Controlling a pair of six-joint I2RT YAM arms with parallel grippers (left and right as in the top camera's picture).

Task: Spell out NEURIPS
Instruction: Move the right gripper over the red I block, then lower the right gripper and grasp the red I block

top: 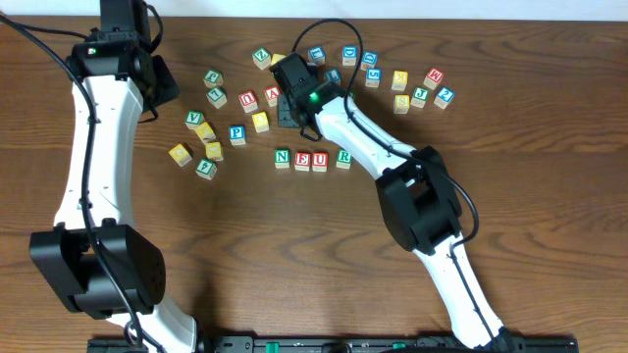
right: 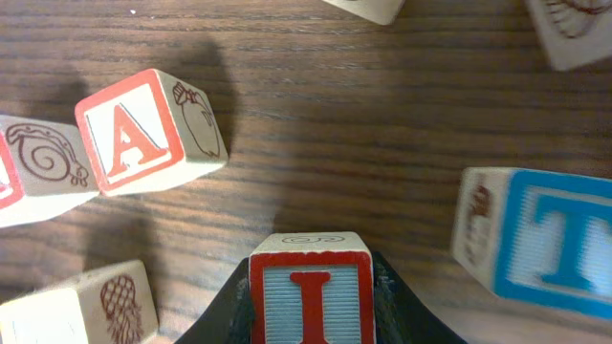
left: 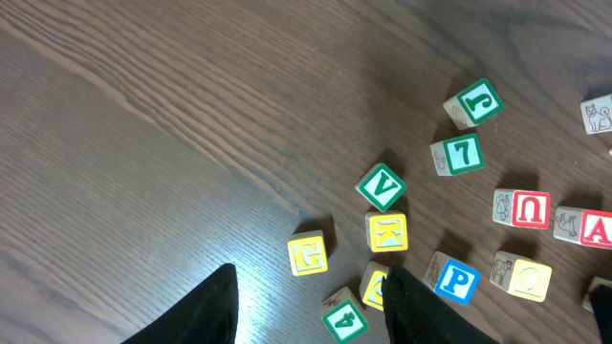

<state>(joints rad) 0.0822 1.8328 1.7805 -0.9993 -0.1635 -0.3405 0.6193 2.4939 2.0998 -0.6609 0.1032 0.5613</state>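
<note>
Squeezing the red I block [right: 310,291] on both sides, the right end effector [right: 311,308] grips it near the A block [right: 129,134]. It should lift straight up, then set it just beside the green R [top: 343,157]. The left end effector [left: 306,308] hangs open, empty.

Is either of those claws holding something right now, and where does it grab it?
The right gripper clamps the red I cube by its two opposite sides. The left gripper holds nothing.
</note>
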